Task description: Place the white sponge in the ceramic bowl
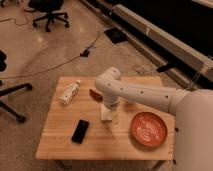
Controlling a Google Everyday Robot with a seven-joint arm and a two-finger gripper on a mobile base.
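Fingers on the gripper are hidden beneath the downward-pointing wrist, so I cannot tell whether they are spread or pinching anything. That gripper sits at the middle of the frame, directly over the white sponge, close enough that the two seem to meet, though contact itself is not visible.

Sponge position: near the centre of the wooden table, a small pale block just under the arm's end. Lower right of it, well apart, lies the ceramic bowl, orange-red with pale swirls and nothing inside. A dark phone lies to the lower left, and a white bottle on its side toward the upper left of the tabletop.

Judging by its look, the sponge should be very light and soft, giving way under pressure instead of slipping. It is not fragile, so a firm squeeze costs nothing, but a shallow pinch on one corner could let it fold and slide out. The best hold is probably across the two long faces near the middle, pads sunk low enough to grip its full thickness. Being so light, it may cling to a pad on release, so opening wide above the bowl's middle seems wise
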